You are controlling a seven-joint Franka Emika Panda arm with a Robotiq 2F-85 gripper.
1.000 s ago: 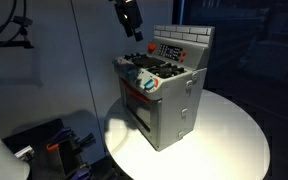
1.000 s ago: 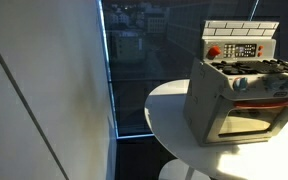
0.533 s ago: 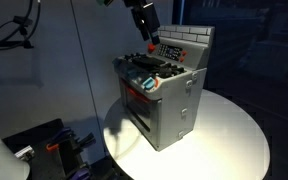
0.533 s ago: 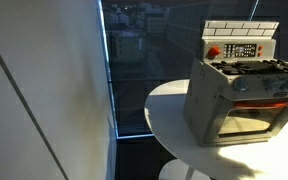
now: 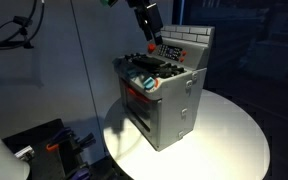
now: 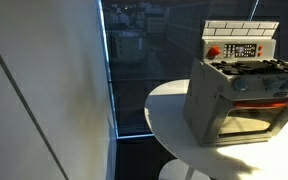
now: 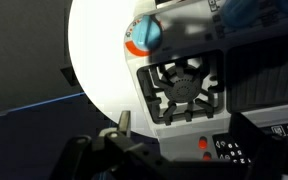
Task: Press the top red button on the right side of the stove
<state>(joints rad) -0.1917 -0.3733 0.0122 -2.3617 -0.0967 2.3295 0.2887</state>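
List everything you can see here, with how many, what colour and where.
stove: one, grey with a brick-pattern back panel, on the table
table: one, round, white, under the stove
burner: one clearly shown in the wrist view, black, on the cooktop
knob: one clear, teal with an orange ring, at the stove's front
red buttons: two, small, on the back panel near the burner
window: one, dark, with city buildings outside, behind the table
wall: one, white, beside the window
cables: black, count unclear, upper corner of an exterior view
dark equipment: orange detail, low beside the table, too dim to identify
gripper: one, black, above the stove's back panel, fingers apart in the wrist view
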